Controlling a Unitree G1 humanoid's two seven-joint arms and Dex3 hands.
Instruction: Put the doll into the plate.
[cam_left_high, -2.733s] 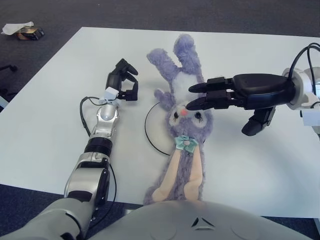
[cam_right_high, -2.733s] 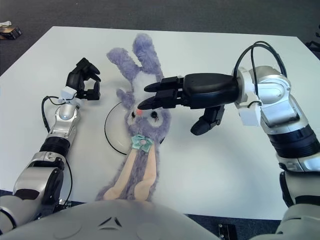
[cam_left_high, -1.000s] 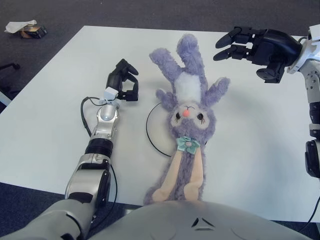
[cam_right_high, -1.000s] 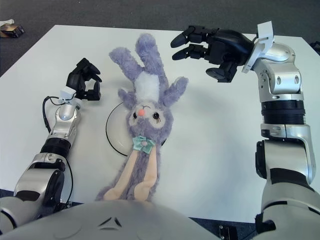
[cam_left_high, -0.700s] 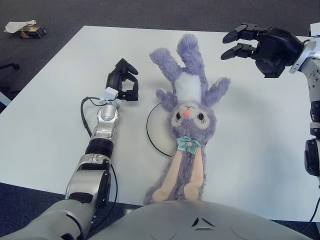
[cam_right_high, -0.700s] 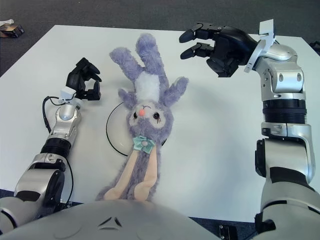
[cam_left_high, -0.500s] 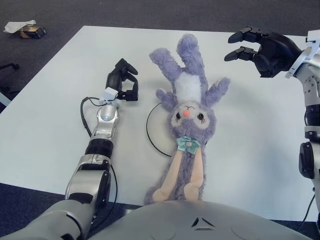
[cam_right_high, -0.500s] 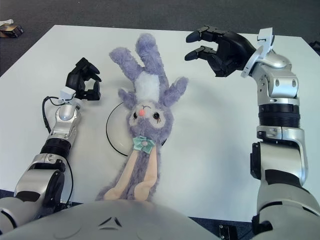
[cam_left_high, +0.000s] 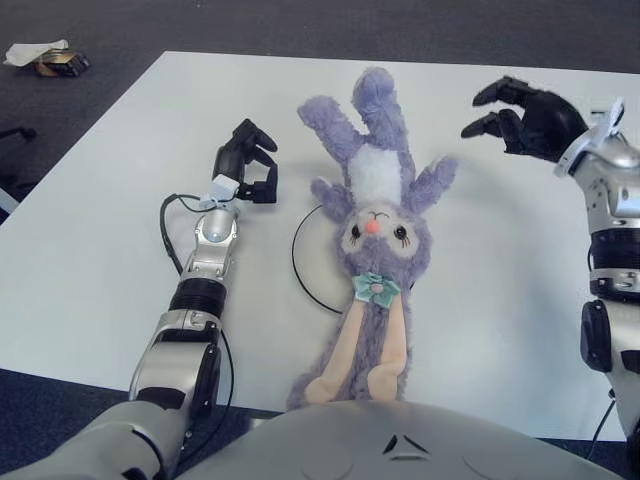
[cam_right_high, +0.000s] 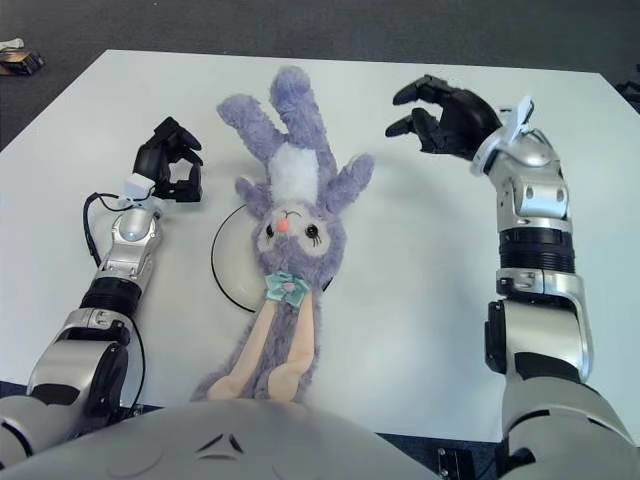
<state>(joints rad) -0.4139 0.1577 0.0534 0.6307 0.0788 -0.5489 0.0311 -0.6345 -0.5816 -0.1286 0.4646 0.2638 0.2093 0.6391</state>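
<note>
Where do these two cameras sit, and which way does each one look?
Left eye view: in the robot's head, looking forward and down at the white table; shows grey chest, left hand, right hand.
Right eye view: beside it, same aim; more of the right arm shows.
Both share the purple plush rabbit doll lying over the black-rimmed white plate.

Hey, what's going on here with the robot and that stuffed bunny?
The purple bunny doll lies face up on the white table, its head over the plate, whose dark rim shows only on its left side. Neither hand holds it. The right hand hovers open over the table, right of the doll. The left hand rests curled and empty on the table, left of the doll. The doll appears placed, though its long ears trail off toward the robot.
</note>
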